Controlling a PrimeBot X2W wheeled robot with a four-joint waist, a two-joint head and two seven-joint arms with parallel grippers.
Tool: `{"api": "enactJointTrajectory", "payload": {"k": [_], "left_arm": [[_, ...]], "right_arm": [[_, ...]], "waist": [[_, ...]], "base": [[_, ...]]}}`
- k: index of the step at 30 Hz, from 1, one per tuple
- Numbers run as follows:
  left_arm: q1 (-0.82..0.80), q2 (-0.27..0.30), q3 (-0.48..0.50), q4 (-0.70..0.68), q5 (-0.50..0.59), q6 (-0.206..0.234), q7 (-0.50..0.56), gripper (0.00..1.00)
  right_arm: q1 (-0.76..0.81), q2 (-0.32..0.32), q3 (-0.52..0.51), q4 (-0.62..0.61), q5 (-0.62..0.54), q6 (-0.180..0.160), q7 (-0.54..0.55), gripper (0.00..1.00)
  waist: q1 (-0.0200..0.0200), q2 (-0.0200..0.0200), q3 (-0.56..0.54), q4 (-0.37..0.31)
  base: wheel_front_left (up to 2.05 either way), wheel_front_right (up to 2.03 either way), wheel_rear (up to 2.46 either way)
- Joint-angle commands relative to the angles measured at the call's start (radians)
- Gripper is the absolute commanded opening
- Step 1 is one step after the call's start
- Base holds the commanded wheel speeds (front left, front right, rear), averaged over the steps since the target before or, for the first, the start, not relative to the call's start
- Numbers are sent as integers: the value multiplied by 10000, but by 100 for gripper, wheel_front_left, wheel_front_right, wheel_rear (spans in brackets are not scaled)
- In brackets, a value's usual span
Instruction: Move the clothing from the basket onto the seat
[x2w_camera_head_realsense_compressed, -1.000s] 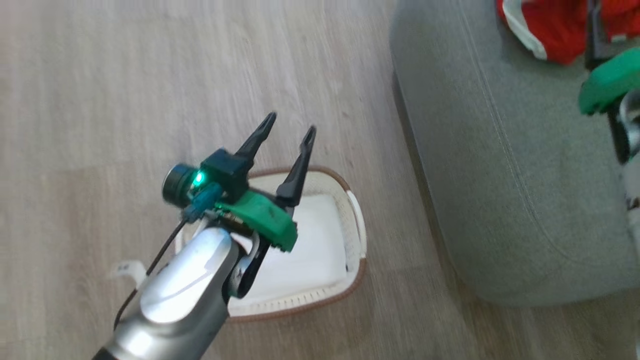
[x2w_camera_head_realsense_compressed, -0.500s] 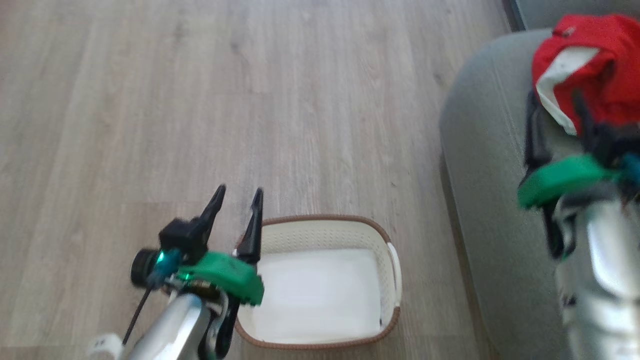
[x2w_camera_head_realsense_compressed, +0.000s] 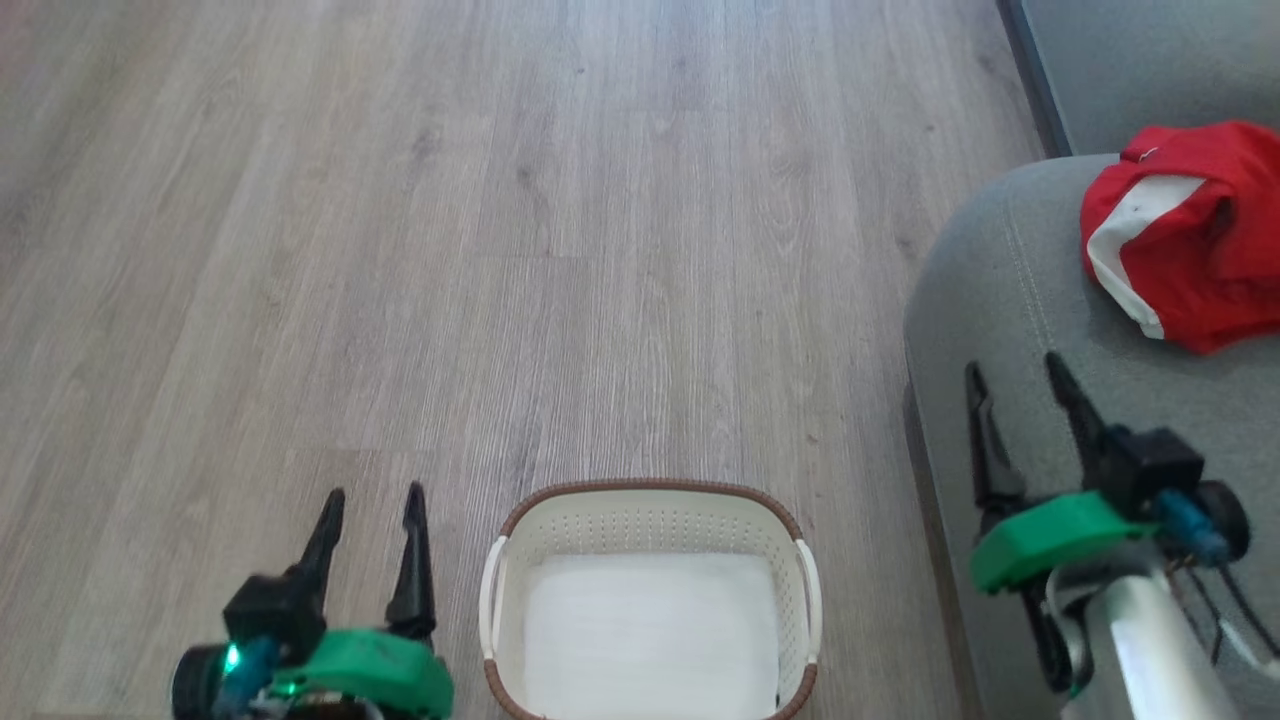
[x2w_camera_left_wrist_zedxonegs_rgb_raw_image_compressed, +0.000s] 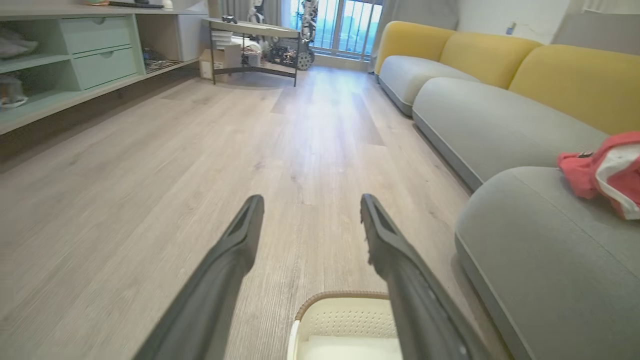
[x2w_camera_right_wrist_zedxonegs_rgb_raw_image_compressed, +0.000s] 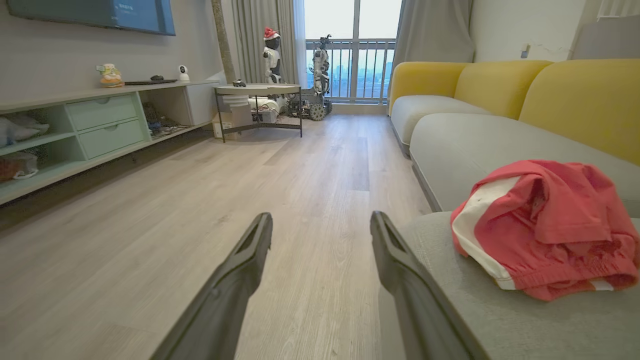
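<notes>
The red clothing (x2w_camera_head_realsense_compressed: 1190, 235) with white trim lies bunched on the grey-green seat (x2w_camera_head_realsense_compressed: 1000, 320) at the right; it also appears as a heap (x2w_camera_right_wrist_zedxonegs_rgb_raw_image_compressed: 545, 227) in the right wrist view and at the edge (x2w_camera_left_wrist_zedxonegs_rgb_raw_image_compressed: 607, 170) of the left wrist view. The cream basket (x2w_camera_head_realsense_compressed: 650, 515) with a brown rim stands on the floor at bottom centre, holding only its white bottom. My left gripper (x2w_camera_head_realsense_compressed: 372, 495) is open, left of the basket. My right gripper (x2w_camera_head_realsense_compressed: 1015, 370) is open above the seat's front, short of the clothing, with nothing between its fingers.
Pale wood floor (x2w_camera_head_realsense_compressed: 500, 250) stretches ahead. Further grey cushions with yellow backs (x2w_camera_right_wrist_zedxonegs_rgb_raw_image_compressed: 495, 85) line the right side. A low green shelf unit (x2w_camera_right_wrist_zedxonegs_rgb_raw_image_compressed: 90, 125) runs along the left wall, and a small table (x2w_camera_right_wrist_zedxonegs_rgb_raw_image_compressed: 257, 95) with robots behind it stands near the window.
The head view has swung, so the basket now sits at bottom centre. My right gripper has drawn back off the red clothing, which stays on the seat. My left gripper has risen beside the basket.
</notes>
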Motion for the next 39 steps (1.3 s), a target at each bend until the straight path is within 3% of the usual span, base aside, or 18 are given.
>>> {"api": "enactJointTrajectory", "payload": {"k": [1, 14, 21, 39], "left_arm": [[-166, -56, 548, -442, 137, 89, -121, 100], [748, -629, 1511, -568, 712, -463, -122, 100], [848, -780, 1925, -596, 829, -792, -122, 100], [827, -990, 2361, -229, 1240, -1123, -122, 100]], "right_arm": [[-44, 65, 344, -471, 86, -4, -93, 100], [1534, 67, 910, -1183, 787, -4, -93, 100], [1720, 67, 889, -1275, 902, -4, -93, 100], [1729, 68, 699, -1316, 1037, -4, -93, 100]], "waist": [[1, -1, -38, 0], [1, -1, -276, 194], [1, -1, -332, 213], [1, -1, -373, 213]], "base": [[0, 0, 0], [0, 0, 0], [0, 0, 0], [0, 0, 0]]}}
